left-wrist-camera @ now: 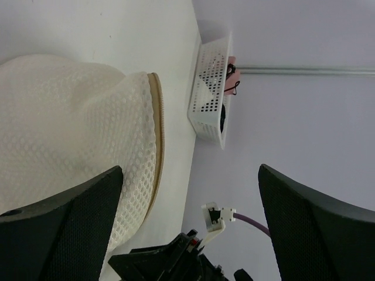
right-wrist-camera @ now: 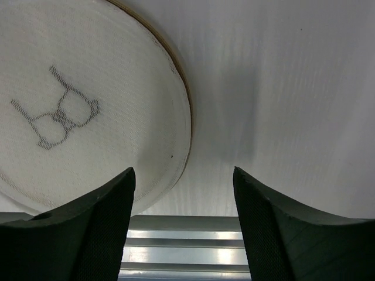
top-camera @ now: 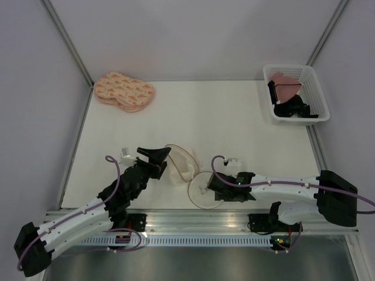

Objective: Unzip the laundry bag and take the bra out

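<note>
Laundry bag (top-camera: 183, 167) sits near the front edge of the table (top-camera: 234, 117), between both arms, unzipped. Body lies far-left and round flap flat near-right, so the long axis runs diagonally. The right wrist view shows the flap's line drawing (right-wrist-camera: 55, 114); the left wrist view shows mesh and zip edge. Left gripper (left-wrist-camera: 190, 170) released, spread wide beside the mesh. Right gripper (right-wrist-camera: 183, 175) parted, gripping nothing. Bra (top-camera: 285, 82) in far-right basket (top-camera: 286, 66).
</note>
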Motion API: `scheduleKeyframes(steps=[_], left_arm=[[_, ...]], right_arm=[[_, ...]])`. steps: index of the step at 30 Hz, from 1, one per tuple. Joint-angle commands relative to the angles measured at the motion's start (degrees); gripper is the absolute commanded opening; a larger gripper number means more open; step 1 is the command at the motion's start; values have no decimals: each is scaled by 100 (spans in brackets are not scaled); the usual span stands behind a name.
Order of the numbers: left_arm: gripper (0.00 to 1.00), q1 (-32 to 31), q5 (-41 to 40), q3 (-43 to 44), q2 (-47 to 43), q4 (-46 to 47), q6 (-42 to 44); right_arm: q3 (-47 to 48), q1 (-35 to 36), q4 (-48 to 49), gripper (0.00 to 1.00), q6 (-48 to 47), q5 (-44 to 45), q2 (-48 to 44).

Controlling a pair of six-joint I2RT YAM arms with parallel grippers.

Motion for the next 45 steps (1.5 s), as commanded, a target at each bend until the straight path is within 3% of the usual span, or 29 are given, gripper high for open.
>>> scheduleKeyframes(steps=[1, 4, 7, 8, 9, 15, 19, 24, 29, 36, 40, 41, 43, 45], left_arm=[[100, -30, 197, 159, -260, -545, 613], [100, -30, 338, 133, -357, -722, 640], [100, -30, 496, 45, -488, -740, 578], [100, -30, 531, 28, -532, -740, 578], [99, -30, 575, 10, -646, -940, 587], [100, -30, 497, 202, -1297, -1459, 867], [100, -30, 540, 378, -1517, -1741, 1158], [100, -30, 1014, 703, -1245, -1943, 1535], [100, -30, 1270, 976, -1104, -2058, 1887], [100, -30, 1173, 1406, -1490, -2548, 2282], [100, -30, 1138, 1495, -1754, -2577, 2494], [100, -30, 1129, 1504, -1763, -2585, 2555], [100, -30, 1112, 1565, -1754, -2717, 2626], [100, -30, 1138, 1609, -1754, -2796, 2626]], right_arm=[[-30, 57, 188, 71, 417, 215, 35], [-65, 48, 302, 59, 417, 285, 132], [-109, 48, 434, 34, 443, 347, 342], [-100, 57, 417, 17, 461, 408, 473], [-83, 48, 373, 12, 487, 435, 527], [-12, 48, 136, 14, 610, 663, 572], [189, 22, -285, 0, 724, 996, 387], [795, -83, -1340, 0, 725, 1761, -280], [1797, -750, -1859, 0, -346, 2394, -729], [2984, -1639, -1464, 0, -1965, 2299, -264], [2389, -1674, -1019, 2, -1790, 1702, -210], [2170, -1666, -929, 30, -1537, 1570, -263], [1484, -1666, -631, 57, -1263, 1175, -508], [801, -1674, -481, 67, -799, 868, -711]])
